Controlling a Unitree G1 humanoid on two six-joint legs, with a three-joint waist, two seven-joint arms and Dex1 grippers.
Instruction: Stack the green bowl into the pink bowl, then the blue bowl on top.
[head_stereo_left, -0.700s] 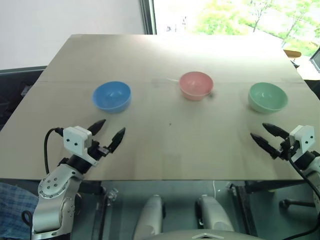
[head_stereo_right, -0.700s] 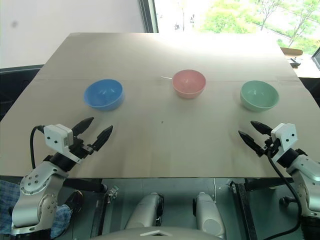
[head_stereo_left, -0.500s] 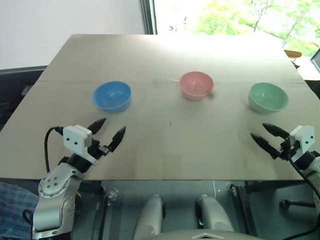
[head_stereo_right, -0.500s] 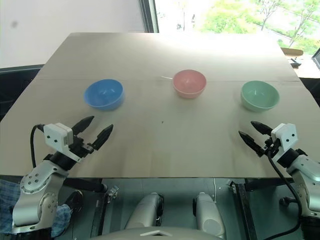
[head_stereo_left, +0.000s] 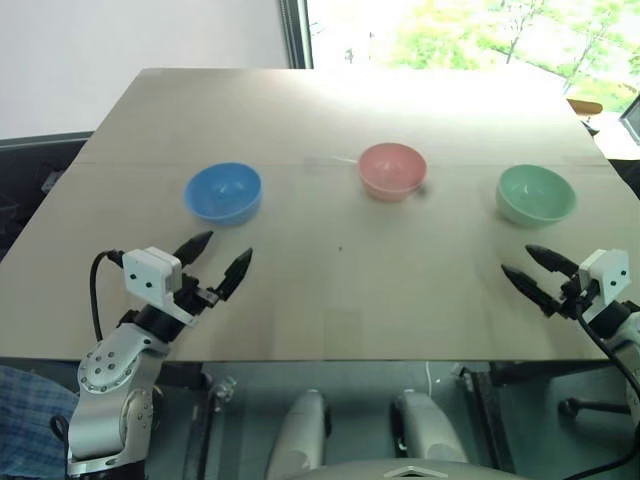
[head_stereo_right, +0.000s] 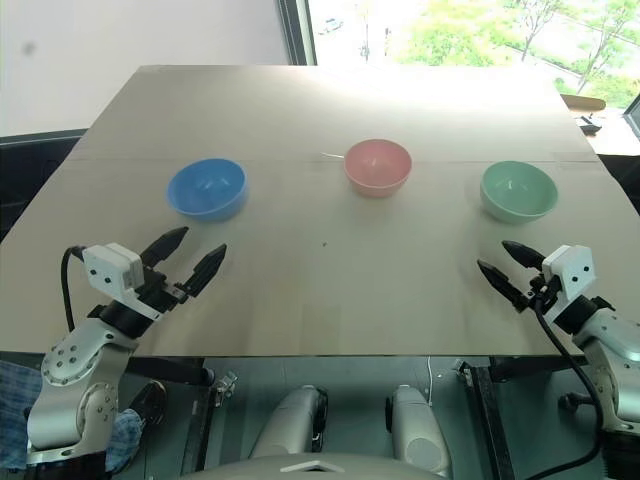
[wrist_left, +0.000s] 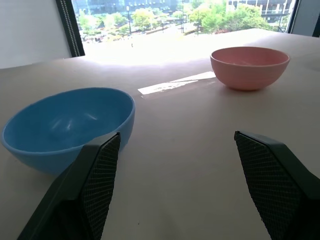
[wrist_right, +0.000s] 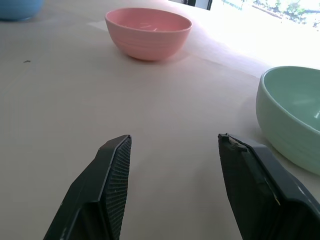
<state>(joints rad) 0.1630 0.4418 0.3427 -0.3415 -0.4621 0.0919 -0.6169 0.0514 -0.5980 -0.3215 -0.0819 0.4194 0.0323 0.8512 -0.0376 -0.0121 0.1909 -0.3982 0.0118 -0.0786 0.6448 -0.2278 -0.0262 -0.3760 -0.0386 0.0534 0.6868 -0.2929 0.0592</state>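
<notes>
Pale tan wood forms the broad table top (head_stereo_left: 330, 300) that I look down on, with three small round smooth plastic bowls set in a row across the middle of the frame, each upright, empty and well apart from its neighbours. The sky-blue plastic bowl (head_stereo_left: 224, 193) sits at centre left, the salmon-pink plastic bowl (head_stereo_left: 392, 171) just right of centre and slightly higher in the frame, and the mint-green plastic bowl (head_stereo_left: 536, 194) at centre right. At lower left I see the left gripper (head_stereo_left: 218, 260), its two black fingers spread apart and holding nothing, aimed toward the blue bowl with bare table between them. At lower right, the right gripper (head_stereo_left: 526, 268) hovers below the green bowl, fingers likewise parted and empty. In the left wrist view the blue bowl (wrist_left: 67, 125) lies near one finger, the pink bowl (wrist_left: 249, 66) farther off.
</notes>
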